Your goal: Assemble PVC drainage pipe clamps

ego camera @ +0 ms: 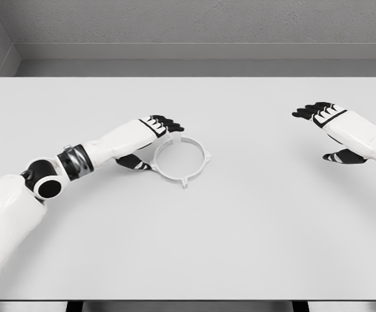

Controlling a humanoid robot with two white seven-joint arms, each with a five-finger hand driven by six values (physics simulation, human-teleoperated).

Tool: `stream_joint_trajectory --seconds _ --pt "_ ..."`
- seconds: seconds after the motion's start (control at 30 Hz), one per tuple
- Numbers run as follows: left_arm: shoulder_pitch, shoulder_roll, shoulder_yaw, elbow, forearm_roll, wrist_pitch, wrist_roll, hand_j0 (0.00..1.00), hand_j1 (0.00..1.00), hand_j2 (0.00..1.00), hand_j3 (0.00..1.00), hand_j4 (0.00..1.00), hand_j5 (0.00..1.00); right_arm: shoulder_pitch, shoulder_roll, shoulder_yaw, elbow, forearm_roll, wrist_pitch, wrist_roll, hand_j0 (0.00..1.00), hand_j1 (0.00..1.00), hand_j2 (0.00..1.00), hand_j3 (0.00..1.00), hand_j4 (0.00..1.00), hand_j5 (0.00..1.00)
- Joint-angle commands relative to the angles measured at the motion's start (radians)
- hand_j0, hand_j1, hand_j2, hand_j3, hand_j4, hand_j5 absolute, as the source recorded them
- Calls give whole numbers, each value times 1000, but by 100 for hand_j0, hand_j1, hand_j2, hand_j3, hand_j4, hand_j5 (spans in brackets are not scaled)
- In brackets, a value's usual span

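Fingers (pixel 168 122) of the left hand (pixel 150 133) were at the far left rim of the white clamp ring (pixel 181 158), thumb beneath, seemingly gripping it. Well to the ring's right, the right hand (pixel 330 127) hovered unclenched, holding nothing. Such a thin rim could slip, probably skidding the ring across the table (pixel 239 247).

White ring-shaped pipe clamp (pixel 180 158) with small tabs lies flat, seemingly, left of the table's middle.
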Motion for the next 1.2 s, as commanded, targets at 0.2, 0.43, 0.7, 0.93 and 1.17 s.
stream_joint_trajectory --seconds 0.2,0.43,0.7,0.93,1.17 --pt "0 -17 1 0 7 1 -7 100 100 100 100 100 100 0 -1 0 -2 -7 2 -1 100 100 100 100 100 100" --pt "-5 -24 1 0 7 1 -8 100 100 100 100 100 100 0 -1 1 -3 -7 2 -1 100 100 100 100 100 100" --pt "-8 -31 1 0 7 1 -8 100 100 100 100 100 100 -2 1 1 -3 -7 2 -1 100 100 100 100 100 100" --pt "-17 -17 16 7 19 1 -7 100 100 100 100 100 100 -2 2 1 -5 -7 2 -1 100 100 100 100 100 100" --pt "-38 233 68 7 75 1 1 100 100 100 100 100 100 0 2 1 -5 -7 2 -1 100 100 100 100 100 100"
